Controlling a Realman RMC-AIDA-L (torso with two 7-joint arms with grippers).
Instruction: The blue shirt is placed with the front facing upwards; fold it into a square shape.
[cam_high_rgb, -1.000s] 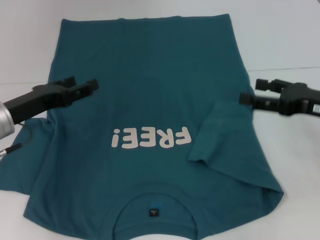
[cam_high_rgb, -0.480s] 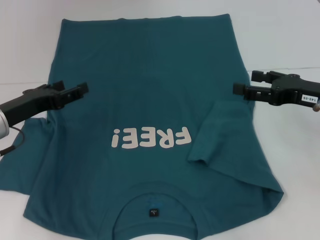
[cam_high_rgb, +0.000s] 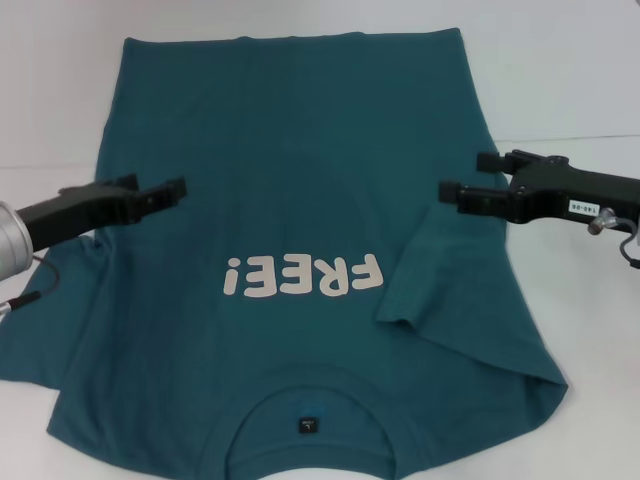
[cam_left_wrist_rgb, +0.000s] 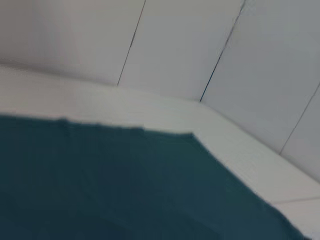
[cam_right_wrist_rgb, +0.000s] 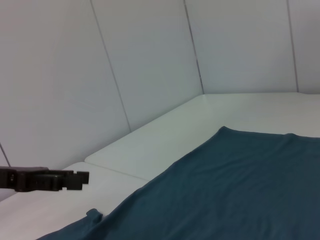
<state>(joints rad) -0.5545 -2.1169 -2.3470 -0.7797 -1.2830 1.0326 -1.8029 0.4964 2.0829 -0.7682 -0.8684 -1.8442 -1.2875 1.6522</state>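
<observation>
Head view overhead; wrist views low, oblique; all share blue shirt.

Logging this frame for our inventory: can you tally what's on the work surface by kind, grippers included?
Blue shirt: 1
Grippers: 2, the left gripper and the right gripper, both open over the shirt's sides
White table: 1
Total: 4

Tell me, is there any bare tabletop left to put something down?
Yes: bare table right of the blue shirt, beyond the right gripper, and more left, beyond the left gripper. The middle is all shirt.
</observation>
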